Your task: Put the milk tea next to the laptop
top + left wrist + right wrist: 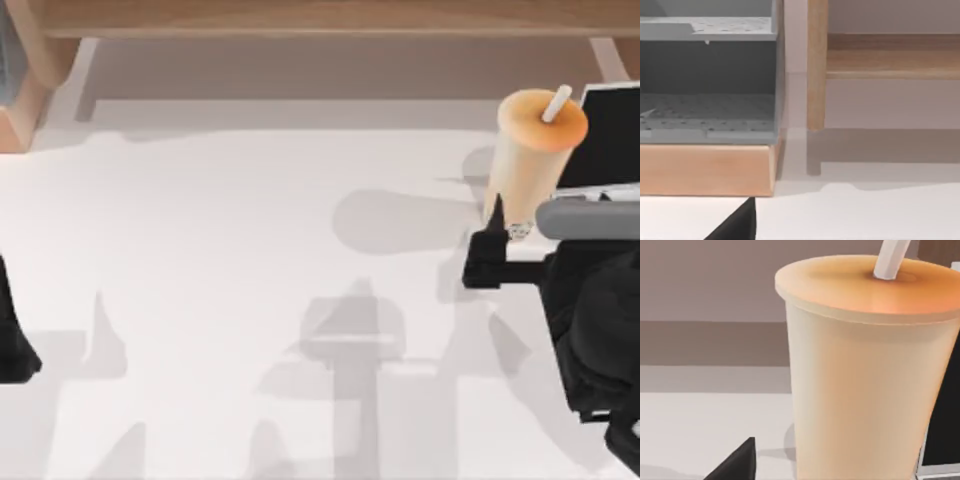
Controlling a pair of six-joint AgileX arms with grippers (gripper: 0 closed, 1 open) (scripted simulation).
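Milk tea [533,160] upright beside the laptop [610,145] — right hand [497,232] at its base

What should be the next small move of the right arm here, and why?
Probably move the open right gripper forward to grasp the milk tea. The milk tea stands upright on the table, already right beside the laptop, but the placing isn't done. The left gripper sits parked at the table's left edge.
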